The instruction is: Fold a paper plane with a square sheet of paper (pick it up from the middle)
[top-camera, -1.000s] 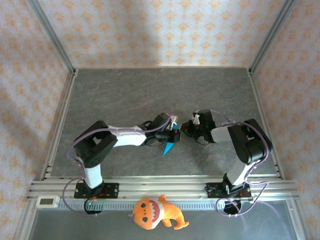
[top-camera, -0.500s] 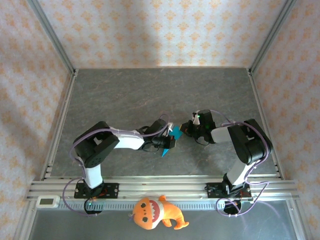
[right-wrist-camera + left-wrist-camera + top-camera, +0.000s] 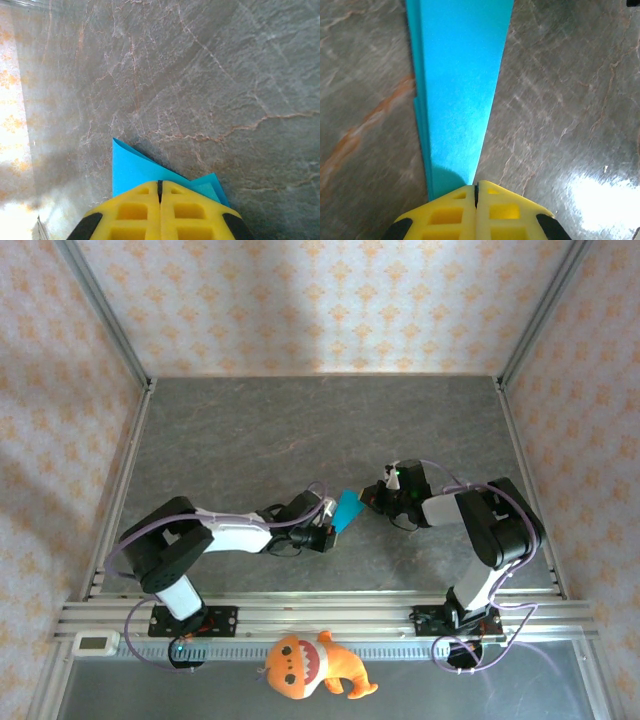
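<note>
Left gripper [image 3: 476, 191] is shut and pressing on the paper plane near its narrow end, and right gripper [image 3: 160, 186] is clamped on the wide end. Likely the left slides along the paper to press the crease while the right keeps it in place.

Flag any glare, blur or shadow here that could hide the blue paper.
Top external: even light, no glare, blue paper small but distinct. Left wrist: hard white glare on the table at lower right, off the paper; a soft shadow on it just above the left gripper. Right wrist: washed-out brightness at lower left; paper edges crisp above the right gripper.
</note>
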